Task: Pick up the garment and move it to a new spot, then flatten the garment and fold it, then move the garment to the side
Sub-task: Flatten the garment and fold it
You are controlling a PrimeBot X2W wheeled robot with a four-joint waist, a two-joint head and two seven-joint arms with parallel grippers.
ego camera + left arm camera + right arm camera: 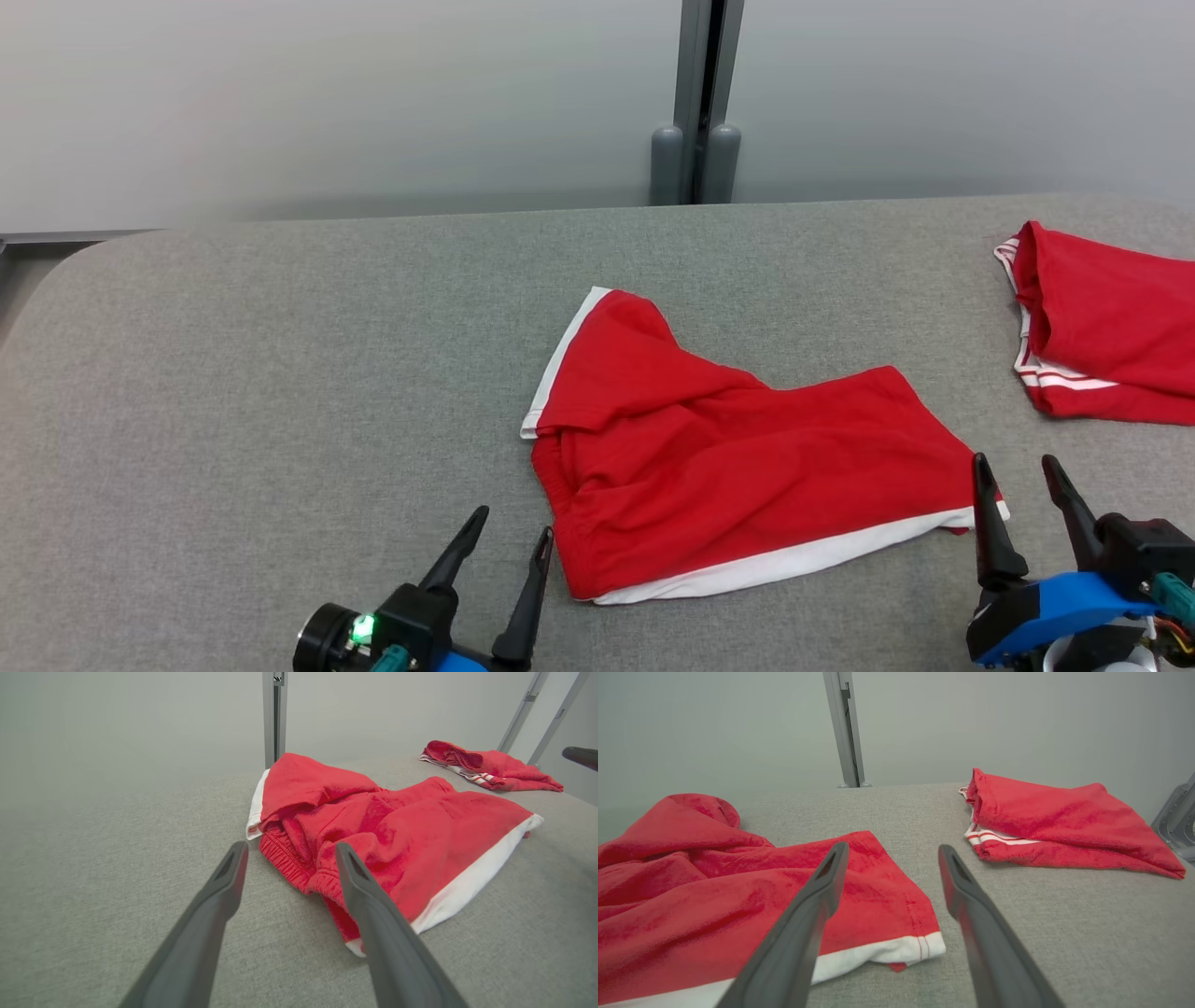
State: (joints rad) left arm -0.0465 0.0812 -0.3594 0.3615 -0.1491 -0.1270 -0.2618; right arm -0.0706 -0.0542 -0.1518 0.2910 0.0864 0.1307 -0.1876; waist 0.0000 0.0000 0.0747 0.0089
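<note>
Garment (747, 457): red, white-trimmed, on surface (280, 373), between our hands, just right of left hand (513, 523).
Second garment (1102, 327): ahead-right of right hand (1014, 459).
Count: we log two garments, two hands.
Hands: both spread.

Grey fabric surface (280, 373), crumpled red shorts (747, 457), second red garment (1111, 327)

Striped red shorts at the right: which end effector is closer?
Right. The right end effector sits just in front of the striped shorts; the left end effector is left of the crumpled garment.
</note>
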